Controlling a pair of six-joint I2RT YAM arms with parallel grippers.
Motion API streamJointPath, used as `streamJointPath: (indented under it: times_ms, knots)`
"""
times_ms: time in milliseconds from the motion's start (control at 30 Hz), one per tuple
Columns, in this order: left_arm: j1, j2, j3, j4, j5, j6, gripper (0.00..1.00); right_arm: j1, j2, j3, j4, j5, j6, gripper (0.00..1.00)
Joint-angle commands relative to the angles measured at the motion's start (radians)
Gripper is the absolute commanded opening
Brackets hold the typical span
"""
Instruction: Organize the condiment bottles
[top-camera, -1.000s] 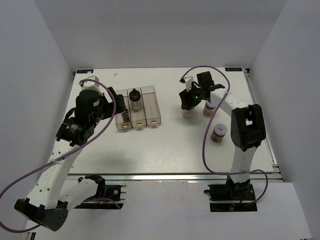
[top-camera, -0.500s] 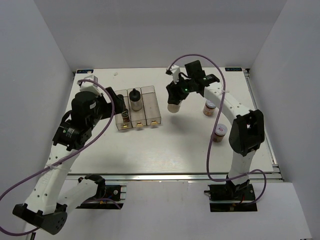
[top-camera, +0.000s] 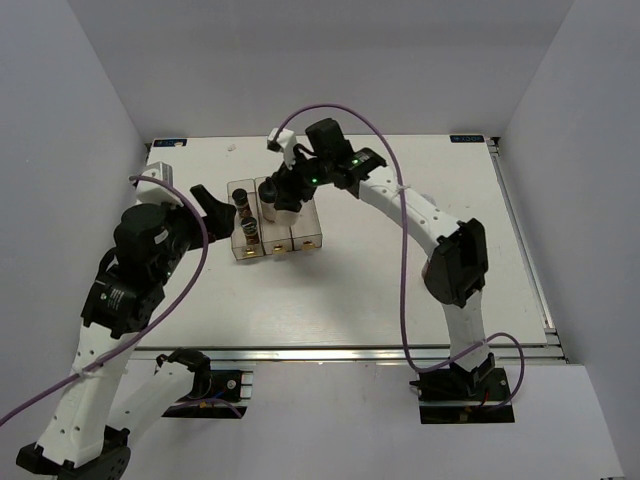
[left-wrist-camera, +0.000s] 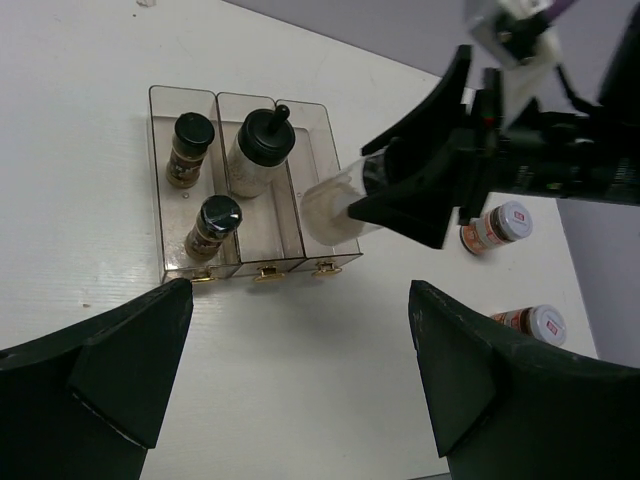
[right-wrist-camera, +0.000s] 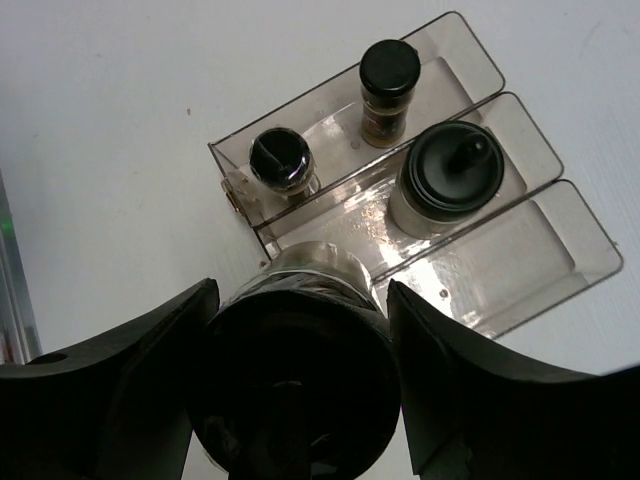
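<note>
Clamped on the white-filled bottle over the rack, the right tool may snag a rack wall if lowered off-centre; the left tool gapes empty.

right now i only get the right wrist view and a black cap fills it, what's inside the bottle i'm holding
Observer: White contents. The left wrist view shows the white-filled bottle clamped in the right pincer.
Operator: where's the other arm
Observer: The left pincer is open and empty, off to the left of the rack.
Operator: any bottles outside the rack
Observer: Two white-lidded jars with reddish contents stand on the table, to the rack's right.
</note>
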Motion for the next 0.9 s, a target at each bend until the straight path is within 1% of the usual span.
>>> streamJointPath:
  times_ms: [0, 133, 367, 867]
  knots:
    - [0.002, -0.039, 0.0, -0.036, -0.02, -0.005, 0.98, 0.024, 0.053, 0.073, 0.075, 0.014, 0.034, 0.0]
    - [0.002, -0.075, -0.014, -0.056, -0.029, -0.016, 0.98, 0.054, 0.111, 0.117, 0.102, 0.035, 0.047, 0.0]
    - [0.002, -0.1, -0.026, -0.077, -0.037, -0.027, 0.98, 0.059, 0.208, 0.192, 0.145, 0.08, 0.045, 0.0]
    - [0.002, -0.094, -0.034, -0.074, -0.031, -0.03, 0.98, 0.085, 0.292, 0.134, 0.194, 0.158, -0.008, 0.0]
